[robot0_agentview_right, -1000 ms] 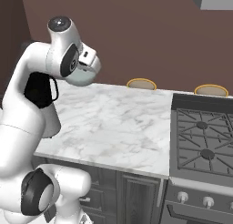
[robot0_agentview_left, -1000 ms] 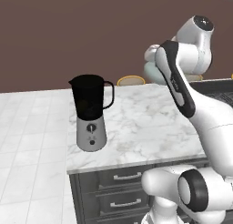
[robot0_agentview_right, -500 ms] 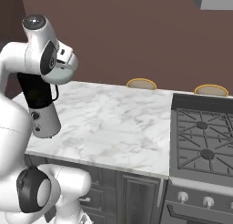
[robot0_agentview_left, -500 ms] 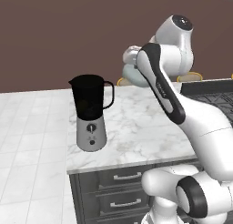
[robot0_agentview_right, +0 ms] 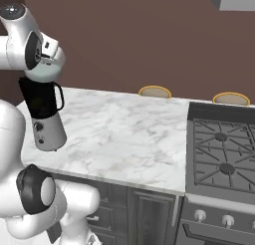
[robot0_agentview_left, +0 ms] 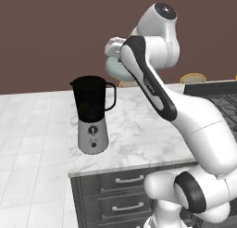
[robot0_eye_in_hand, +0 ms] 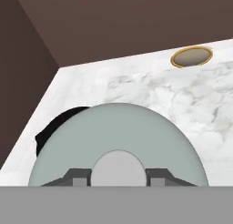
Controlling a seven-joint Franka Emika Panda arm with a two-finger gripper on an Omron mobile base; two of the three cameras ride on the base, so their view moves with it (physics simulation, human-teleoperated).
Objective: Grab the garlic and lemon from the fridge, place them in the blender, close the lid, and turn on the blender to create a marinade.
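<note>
— What do you see nearest to us?

— The blender (robot0_agentview_left: 93,115) stands on the marble tabletop (robot0_agentview_left: 139,134), close to its front edge. The jar is open on top, no cap on it yet.

— And the fingers (robot0_eye_in_hand: 118,176)?

— They are closed on the small knob of the lid (robot0_eye_in_hand: 119,143). A second ago the arm was more to the right; now it has swung toward the jar, and the lid hangs just above and to the right of it, not touching.

— So what is left?

— I think lowering the lid onto the jar, then the dial. Behind, two round stools (robot0_agentview_right: 155,92) stand by the brown wall.
</note>
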